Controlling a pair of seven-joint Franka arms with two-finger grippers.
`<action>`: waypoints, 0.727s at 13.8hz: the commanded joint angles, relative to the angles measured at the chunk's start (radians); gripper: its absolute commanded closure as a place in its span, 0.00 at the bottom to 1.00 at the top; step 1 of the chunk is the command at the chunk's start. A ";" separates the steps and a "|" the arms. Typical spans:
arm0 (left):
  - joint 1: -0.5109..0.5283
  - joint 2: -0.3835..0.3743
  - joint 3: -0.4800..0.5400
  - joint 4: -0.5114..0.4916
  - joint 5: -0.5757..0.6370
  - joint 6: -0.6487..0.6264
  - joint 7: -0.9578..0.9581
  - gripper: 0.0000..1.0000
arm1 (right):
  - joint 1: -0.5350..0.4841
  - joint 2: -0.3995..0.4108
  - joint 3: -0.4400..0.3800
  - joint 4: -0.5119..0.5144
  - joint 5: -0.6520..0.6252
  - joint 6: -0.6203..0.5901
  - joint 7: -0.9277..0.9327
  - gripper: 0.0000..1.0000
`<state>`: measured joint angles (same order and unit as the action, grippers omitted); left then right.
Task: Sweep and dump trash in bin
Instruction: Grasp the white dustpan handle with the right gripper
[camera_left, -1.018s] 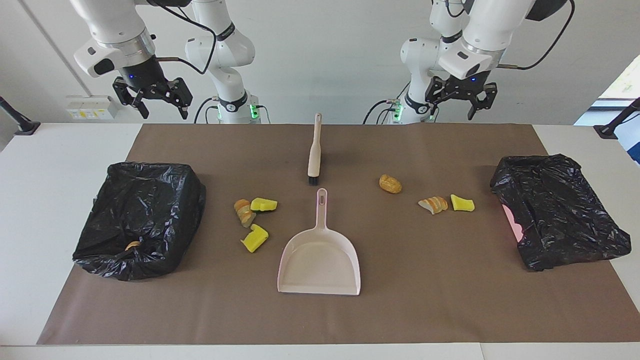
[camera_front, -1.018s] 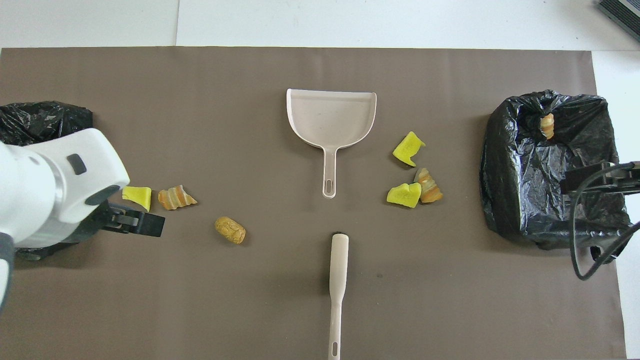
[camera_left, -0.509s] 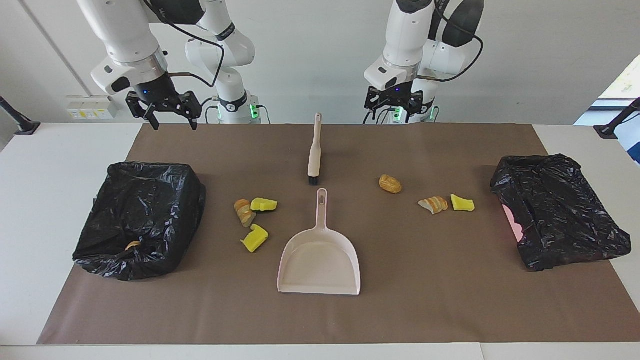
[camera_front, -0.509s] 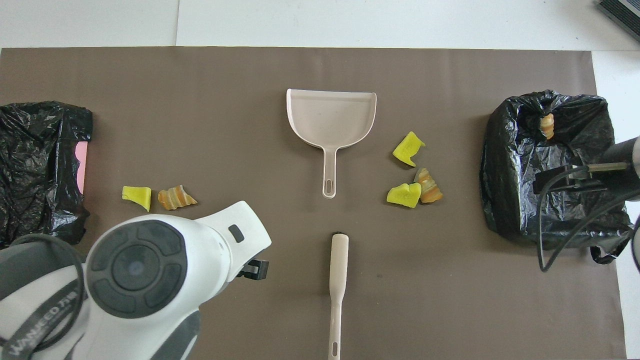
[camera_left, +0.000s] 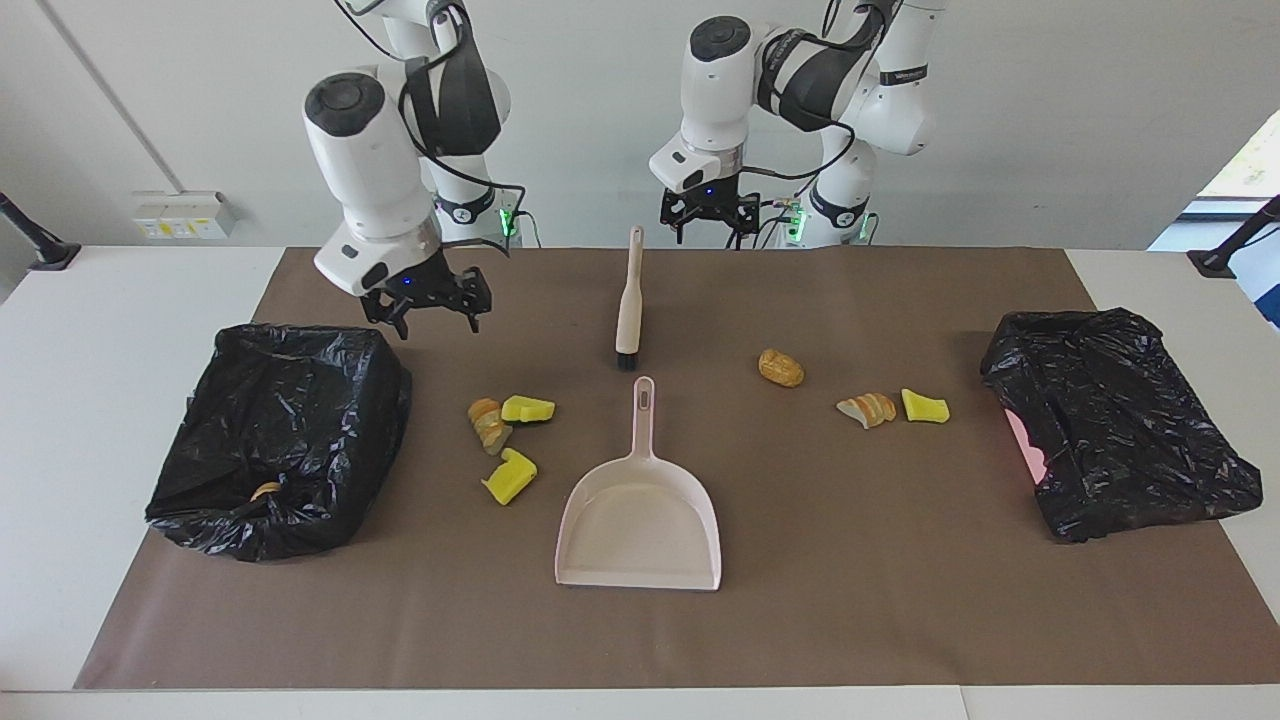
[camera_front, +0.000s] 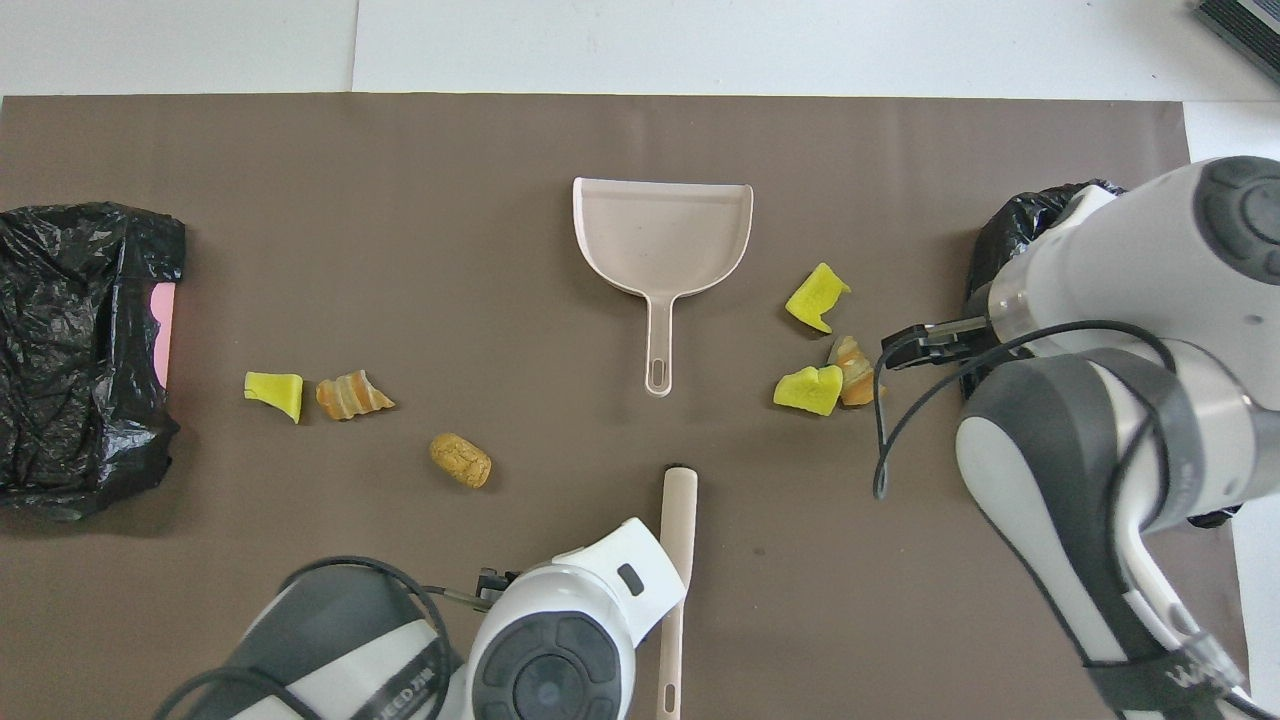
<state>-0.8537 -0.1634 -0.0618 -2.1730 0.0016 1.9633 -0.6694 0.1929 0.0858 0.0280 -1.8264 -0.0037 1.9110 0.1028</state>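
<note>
Trash lies in two clusters on the brown mat. Two yellow sponge wedges (camera_left: 527, 408) (camera_left: 509, 477) and a bread slice (camera_left: 488, 425) sit toward the right arm's end. A roll (camera_left: 780, 367), sliced bread (camera_left: 867, 409) and a yellow wedge (camera_left: 924, 406) sit toward the left arm's end. The pink dustpan (camera_left: 640, 520) lies mid-mat, with the beige brush (camera_left: 629, 300) nearer to the robots. My right gripper (camera_left: 430, 318) hangs open over the mat beside a black-bagged bin (camera_left: 280, 435). My left gripper (camera_left: 708, 228) hovers open beside the brush handle's end. Both are empty.
A second black-bagged bin (camera_left: 1110, 420) stands at the left arm's end, with pink showing at a tear. A bread piece (camera_left: 265, 490) rests on the first bin's bag. In the overhead view the right arm (camera_front: 1120, 400) covers most of that bin.
Both arms have swung in toward the table's middle and come lower. The left gripper now hangs by the brush handle, the right beside the bin. Nothing on the mat moved.
</note>
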 joint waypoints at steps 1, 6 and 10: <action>-0.093 0.070 0.019 -0.010 -0.009 0.110 -0.110 0.00 | 0.071 0.127 0.001 0.079 0.025 0.082 0.108 0.00; -0.159 0.131 0.019 -0.086 -0.011 0.238 -0.153 0.00 | 0.213 0.354 0.001 0.270 0.018 0.120 0.360 0.00; -0.160 0.168 0.019 -0.125 -0.011 0.288 -0.128 0.00 | 0.280 0.457 0.001 0.352 0.018 0.126 0.431 0.00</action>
<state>-0.9964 -0.0050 -0.0560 -2.2556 0.0016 2.2095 -0.8157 0.4661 0.4954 0.0306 -1.5304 -0.0027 2.0404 0.5117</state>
